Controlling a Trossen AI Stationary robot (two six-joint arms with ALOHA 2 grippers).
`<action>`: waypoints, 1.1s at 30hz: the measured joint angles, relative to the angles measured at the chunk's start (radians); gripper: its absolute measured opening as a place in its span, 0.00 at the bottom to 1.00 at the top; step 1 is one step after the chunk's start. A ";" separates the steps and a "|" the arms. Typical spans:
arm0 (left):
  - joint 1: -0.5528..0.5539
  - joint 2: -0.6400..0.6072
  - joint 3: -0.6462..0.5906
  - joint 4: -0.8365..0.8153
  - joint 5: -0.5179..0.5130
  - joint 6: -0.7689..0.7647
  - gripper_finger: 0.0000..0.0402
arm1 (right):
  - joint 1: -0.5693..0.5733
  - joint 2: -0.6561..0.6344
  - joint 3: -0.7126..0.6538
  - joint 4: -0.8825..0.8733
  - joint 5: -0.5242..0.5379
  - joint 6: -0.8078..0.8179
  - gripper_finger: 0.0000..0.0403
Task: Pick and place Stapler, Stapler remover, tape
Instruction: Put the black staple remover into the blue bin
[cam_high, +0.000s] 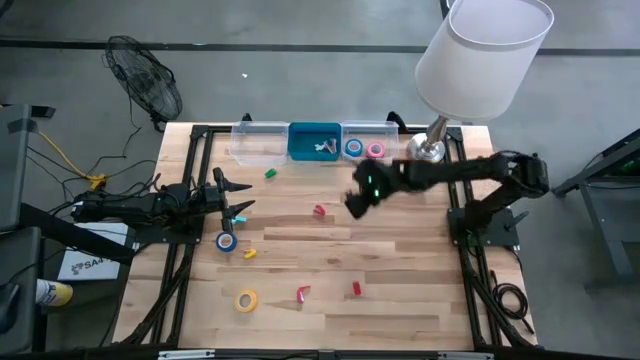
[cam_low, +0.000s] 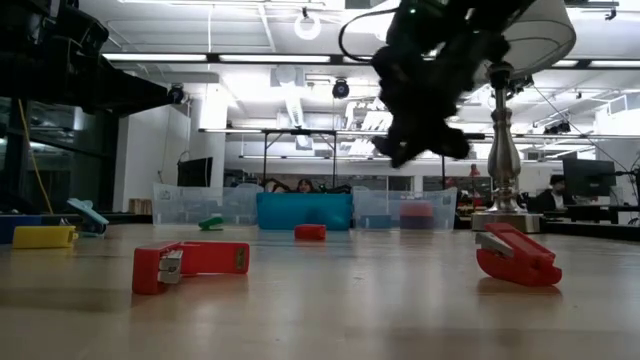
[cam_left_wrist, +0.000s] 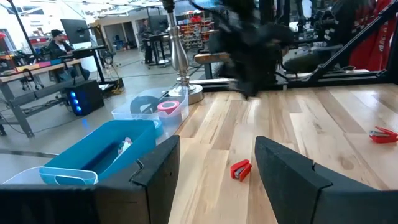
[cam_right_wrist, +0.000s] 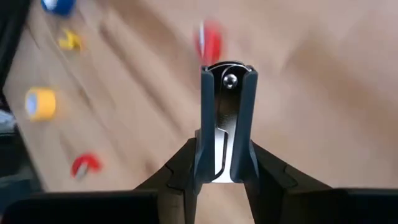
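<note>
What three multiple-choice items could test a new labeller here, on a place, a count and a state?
1. Where is the yellow tape roll? A on the table; B in the blue bin; C in a gripper.
2. How many tape rolls lie in the clear bin beside the lamp? A none; B two; C five.
3. The right gripper is: A open; B shut on a blue-grey tool; C unseen.
Key: 1 A, it lies on wood; 2 B, blue roll and pink roll; 3 B, fingers clamp the tool.
</note>
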 joint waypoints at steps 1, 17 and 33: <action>0.000 0.000 0.000 0.000 0.000 0.000 0.51 | -0.032 0.000 0.018 0.001 0.013 -0.066 0.23; 0.000 0.000 0.000 0.000 0.000 0.000 0.51 | -0.304 0.358 0.485 0.021 -0.009 -0.484 0.23; 0.000 0.000 0.000 0.000 0.000 0.000 0.51 | -0.324 0.823 1.077 -0.221 -0.016 -0.347 0.23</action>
